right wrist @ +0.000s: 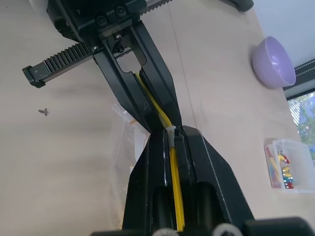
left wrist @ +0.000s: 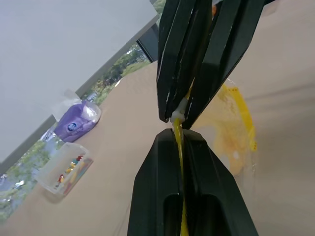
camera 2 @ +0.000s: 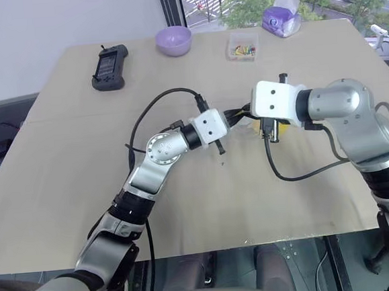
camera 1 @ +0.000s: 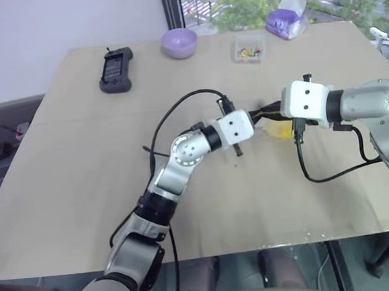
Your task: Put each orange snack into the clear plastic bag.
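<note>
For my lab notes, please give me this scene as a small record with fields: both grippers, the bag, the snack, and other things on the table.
left gripper: shut on the clear plastic bag's yellow strip
right gripper: shut on the same strip, tip to tip with the left
clear plastic bag: held between both grippers over the table
orange snack: inside the bag
also on table: purple bowl, small clear box, black handheld device

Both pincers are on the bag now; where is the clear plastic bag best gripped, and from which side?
Grip the yellow sealing strip, as the left pincer and right pincer do, shut on it tip to tip from opposite ends. It is the clear plastic bag's one stiff edge; the crinkly film likely slips.
</note>
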`<action>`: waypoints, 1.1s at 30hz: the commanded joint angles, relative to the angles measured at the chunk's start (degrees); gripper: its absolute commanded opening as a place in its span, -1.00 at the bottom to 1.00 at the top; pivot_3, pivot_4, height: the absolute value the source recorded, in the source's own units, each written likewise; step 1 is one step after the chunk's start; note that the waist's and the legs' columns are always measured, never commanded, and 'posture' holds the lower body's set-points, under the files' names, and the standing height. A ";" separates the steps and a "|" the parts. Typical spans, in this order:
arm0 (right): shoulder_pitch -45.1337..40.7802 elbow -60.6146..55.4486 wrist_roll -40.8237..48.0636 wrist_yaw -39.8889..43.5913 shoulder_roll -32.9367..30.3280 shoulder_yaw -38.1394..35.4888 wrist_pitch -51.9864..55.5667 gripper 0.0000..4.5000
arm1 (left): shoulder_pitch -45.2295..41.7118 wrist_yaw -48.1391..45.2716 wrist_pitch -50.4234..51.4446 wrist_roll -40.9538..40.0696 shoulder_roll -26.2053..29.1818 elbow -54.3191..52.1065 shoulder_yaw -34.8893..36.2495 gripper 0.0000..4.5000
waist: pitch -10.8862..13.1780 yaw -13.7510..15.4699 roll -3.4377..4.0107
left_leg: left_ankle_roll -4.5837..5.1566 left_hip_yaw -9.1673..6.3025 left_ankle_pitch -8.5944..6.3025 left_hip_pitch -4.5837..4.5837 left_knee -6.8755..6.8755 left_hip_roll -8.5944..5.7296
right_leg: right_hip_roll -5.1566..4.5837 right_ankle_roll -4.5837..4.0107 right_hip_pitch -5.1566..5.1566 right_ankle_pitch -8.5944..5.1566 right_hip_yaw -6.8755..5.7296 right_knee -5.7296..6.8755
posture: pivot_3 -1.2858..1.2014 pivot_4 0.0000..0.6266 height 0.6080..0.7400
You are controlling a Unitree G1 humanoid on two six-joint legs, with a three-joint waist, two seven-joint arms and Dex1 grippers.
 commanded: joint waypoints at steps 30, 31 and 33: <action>2.12 8.07 -4.29 -8.26 -9.72 -5.65 -2.46 -0.99 | 0.44 7.67 -2.43 5.15 4.81 0.83 3.71 -1.00 | 0.00 0.04 0.00 | 0.00 0.02 0.00 0.00 0.00 0.00 | 0.00 0.00 0.00 0.00 0.01 0.00 | 0.03 -0.52 1.00; 2.18 8.54 -4.42 -8.50 -10.20 -5.80 -2.56 -0.99 | 0.01 8.58 -2.39 5.43 4.87 1.41 4.07 -1.00 | 0.00 0.04 0.00 | 0.00 0.02 0.00 0.00 0.00 0.00 | 0.00 0.00 0.00 0.00 0.01 0.00 | 0.03 -0.52 1.00; 2.12 9.42 -4.68 -8.89 -10.97 -5.96 -2.90 -0.99 | -0.74 9.83 -2.58 5.66 5.04 2.45 4.48 -1.00 | 0.00 0.05 0.00 | 0.00 0.02 0.00 0.00 0.00 0.00 | 0.00 0.00 0.00 0.00 0.01 0.00 | 0.03 -0.52 1.00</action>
